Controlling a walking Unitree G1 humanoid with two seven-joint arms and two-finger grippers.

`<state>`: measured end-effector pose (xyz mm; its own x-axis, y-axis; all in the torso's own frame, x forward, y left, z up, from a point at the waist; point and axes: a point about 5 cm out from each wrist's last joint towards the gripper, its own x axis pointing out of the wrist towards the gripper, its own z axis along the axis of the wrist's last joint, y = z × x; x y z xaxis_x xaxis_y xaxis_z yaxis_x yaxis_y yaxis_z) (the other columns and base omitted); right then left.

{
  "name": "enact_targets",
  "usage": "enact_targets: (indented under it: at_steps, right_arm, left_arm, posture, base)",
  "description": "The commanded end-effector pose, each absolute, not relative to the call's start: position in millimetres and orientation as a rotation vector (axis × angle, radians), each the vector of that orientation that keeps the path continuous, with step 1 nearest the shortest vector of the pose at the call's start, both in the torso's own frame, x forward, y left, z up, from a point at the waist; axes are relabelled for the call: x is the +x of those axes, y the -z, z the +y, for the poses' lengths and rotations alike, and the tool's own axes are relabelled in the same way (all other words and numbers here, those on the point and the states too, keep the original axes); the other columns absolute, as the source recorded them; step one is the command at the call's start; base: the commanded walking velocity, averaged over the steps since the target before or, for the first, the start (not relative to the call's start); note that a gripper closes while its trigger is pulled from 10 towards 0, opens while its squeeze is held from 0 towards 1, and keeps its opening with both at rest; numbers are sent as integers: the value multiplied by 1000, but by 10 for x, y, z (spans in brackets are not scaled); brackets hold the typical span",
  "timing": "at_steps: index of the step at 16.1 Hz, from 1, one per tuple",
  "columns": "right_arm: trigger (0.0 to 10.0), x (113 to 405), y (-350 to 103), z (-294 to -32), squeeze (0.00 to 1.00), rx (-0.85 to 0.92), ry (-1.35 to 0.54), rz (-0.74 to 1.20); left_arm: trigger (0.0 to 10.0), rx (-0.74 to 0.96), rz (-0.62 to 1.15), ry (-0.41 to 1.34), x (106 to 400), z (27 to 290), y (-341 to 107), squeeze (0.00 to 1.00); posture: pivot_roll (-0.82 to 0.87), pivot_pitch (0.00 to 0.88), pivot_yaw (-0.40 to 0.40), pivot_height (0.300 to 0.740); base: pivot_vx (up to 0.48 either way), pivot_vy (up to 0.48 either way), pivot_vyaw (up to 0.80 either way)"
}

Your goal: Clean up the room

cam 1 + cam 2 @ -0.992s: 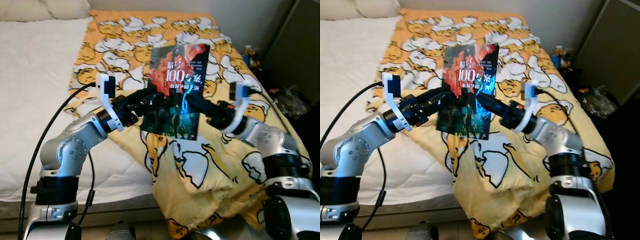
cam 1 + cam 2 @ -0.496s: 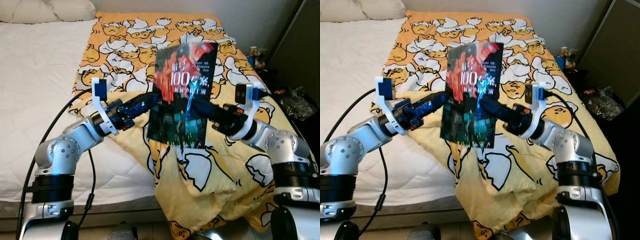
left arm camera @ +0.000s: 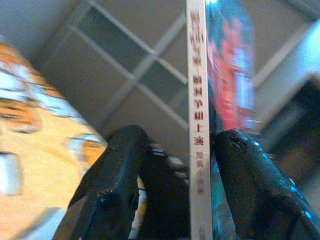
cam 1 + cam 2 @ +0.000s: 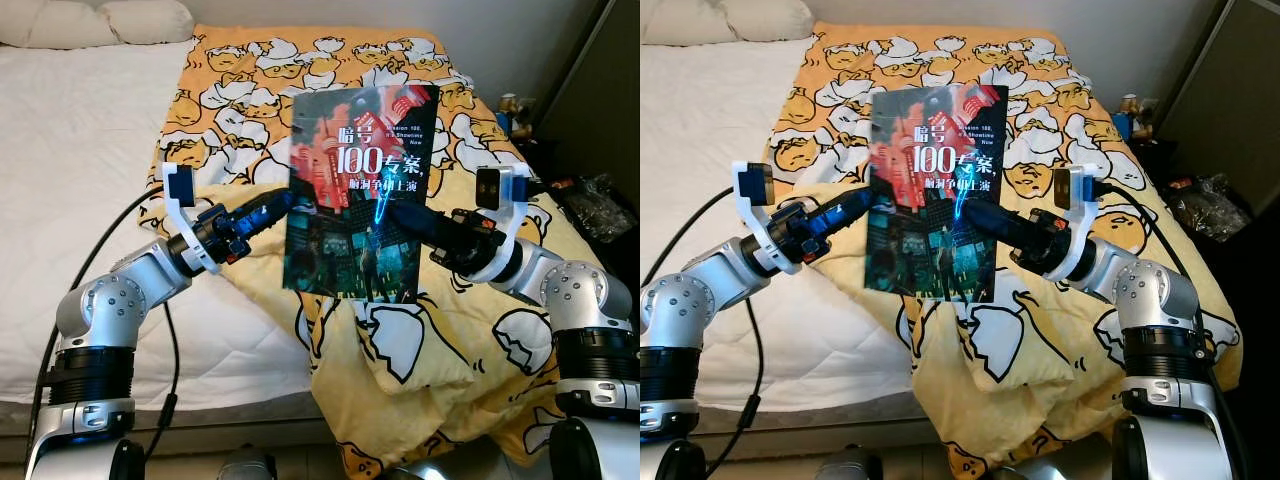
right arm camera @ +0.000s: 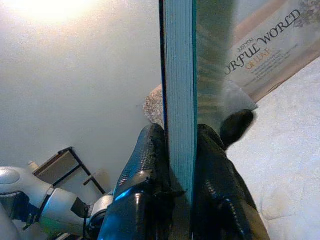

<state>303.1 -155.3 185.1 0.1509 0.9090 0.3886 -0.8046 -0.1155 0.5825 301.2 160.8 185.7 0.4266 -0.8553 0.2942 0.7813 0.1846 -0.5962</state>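
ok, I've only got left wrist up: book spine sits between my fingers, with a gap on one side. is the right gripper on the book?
Observer: Yes. The right gripper is shut on the book, one finger on each cover, at the page edge opposite the spine.
Operator: where's the book relative to the bed?
Observer: It is held upright over the yellow blanket, with the front cover facing the head camera.
Operator: and my left from outside?
Observer: The left gripper meets the book's spine edge about halfway up, coming in from the robot's left.
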Motion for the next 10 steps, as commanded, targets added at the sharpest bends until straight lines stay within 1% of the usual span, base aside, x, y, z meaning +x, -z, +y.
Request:
enact_targets:
  at_steps: [1,2,3,10]
  right_arm:
    - [0,3020,-1920,-1520,0,855,-1518,116]
    - [0,3021,-1897,-1494,0,866,-1514,121]
    - [0,3019,-1869,-1460,0,872,-1513,128]
    - [0,3027,-1836,-1491,0,869,-1479,133]
  left_arm:
    - [9843,-786,129,1247,2939,1531,-1904,0]
    - [3843,-785,159,1289,2898,1487,-1895,0]
    - [0,-788,194,1319,2865,1447,-1869,0]
    - [0,-811,215,1313,2849,1509,-1910,0]
  posture:
    - [-4,0,25,740]
    - [-7,0,30,740]
    - [-11,0,35,740]
    - [-9,0,38,740]
  base:
    - [0,0,0]
    - [0,0,0]
    - [0,0,0]
    - [0,0,0]
